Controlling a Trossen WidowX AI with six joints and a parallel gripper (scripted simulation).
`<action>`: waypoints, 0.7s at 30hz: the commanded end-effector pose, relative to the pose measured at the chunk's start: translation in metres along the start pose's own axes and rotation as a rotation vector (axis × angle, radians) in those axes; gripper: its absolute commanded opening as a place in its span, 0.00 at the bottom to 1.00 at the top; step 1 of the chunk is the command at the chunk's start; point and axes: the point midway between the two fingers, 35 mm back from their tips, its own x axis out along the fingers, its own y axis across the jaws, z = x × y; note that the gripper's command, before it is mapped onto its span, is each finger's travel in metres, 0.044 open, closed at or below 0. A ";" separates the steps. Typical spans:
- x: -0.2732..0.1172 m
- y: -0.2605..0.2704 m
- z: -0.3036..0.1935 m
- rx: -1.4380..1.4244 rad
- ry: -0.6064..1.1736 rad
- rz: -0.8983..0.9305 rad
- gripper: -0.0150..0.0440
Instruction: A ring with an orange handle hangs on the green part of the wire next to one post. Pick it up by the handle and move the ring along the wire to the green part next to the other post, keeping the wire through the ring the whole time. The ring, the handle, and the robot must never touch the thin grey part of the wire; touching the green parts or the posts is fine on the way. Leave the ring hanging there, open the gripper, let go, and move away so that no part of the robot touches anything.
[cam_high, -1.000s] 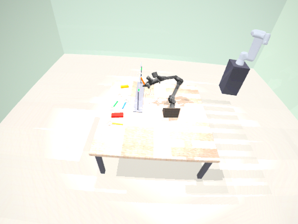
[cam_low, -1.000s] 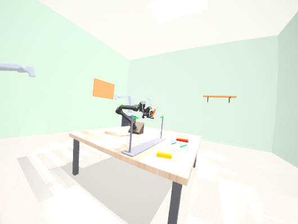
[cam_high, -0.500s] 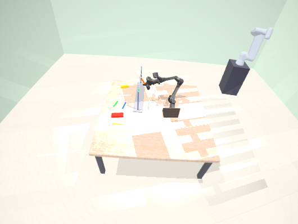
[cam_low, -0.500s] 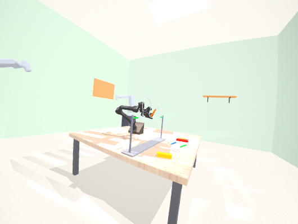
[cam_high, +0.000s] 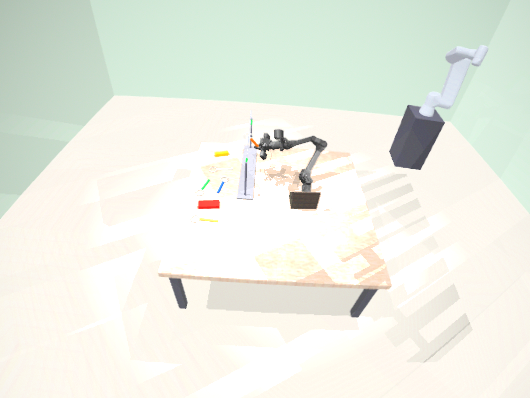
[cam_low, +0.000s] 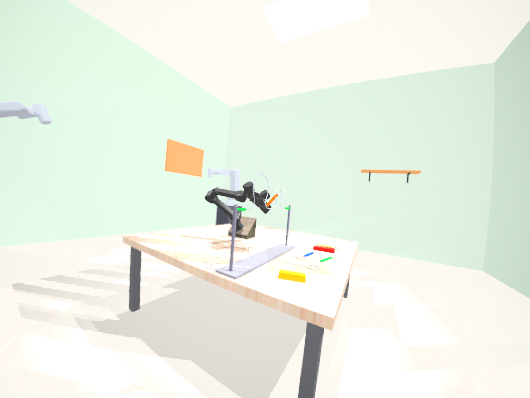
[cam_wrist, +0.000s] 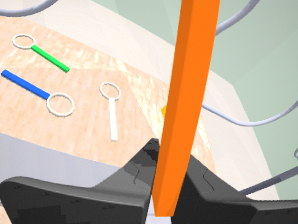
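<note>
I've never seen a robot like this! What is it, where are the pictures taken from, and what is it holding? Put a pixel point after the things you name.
The black thing (cam_high: 306, 172) (cam_low: 225, 194) is a robot arm, standing on a table (cam_high: 210, 255) (cam_low: 165, 250). One picture looks down from high up, one looks from the side of the room, and one looks out from the arm's wrist, past its gripper (cam_high: 259, 147) (cam_low: 268, 208) (cam_wrist: 161, 145).

The gripper is closed on an orange handle (cam_high: 254, 143) (cam_low: 272, 200) (cam_wrist: 186, 95). A wire runs between two posts, with green bits at its ends.

On the table are a red block (cam_high: 209, 204) (cam_low: 324, 249), a yellow block (cam_high: 221, 154) (cam_low: 292, 276), and small ring-shaped wands, one with a blue handle (cam_high: 220, 187) (cam_low: 308, 254) (cam_wrist: 25, 84).
</note>
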 end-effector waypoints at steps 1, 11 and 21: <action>0.000 -0.005 -0.001 -0.071 -0.007 -0.038 0.00; 0.001 -0.022 0.002 -0.273 -0.034 -0.149 0.00; 0.000 -0.038 0.008 -0.475 -0.060 -0.261 0.00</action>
